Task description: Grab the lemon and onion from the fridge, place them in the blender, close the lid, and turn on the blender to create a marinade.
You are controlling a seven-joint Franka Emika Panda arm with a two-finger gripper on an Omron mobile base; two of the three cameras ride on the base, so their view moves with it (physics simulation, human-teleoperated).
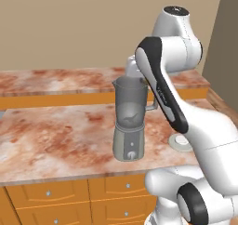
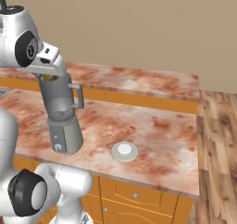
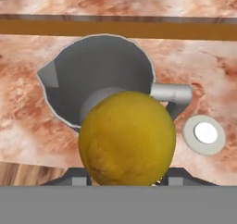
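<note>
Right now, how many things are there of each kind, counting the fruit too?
Lemon, held in the jaws over the jar: 1
Blender, jar open on top: 1
Lid, lying on the counter beside the blender: 1
Total: 3

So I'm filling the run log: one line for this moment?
gripper: shut on lemon | over open blender | lid on counter
</note>
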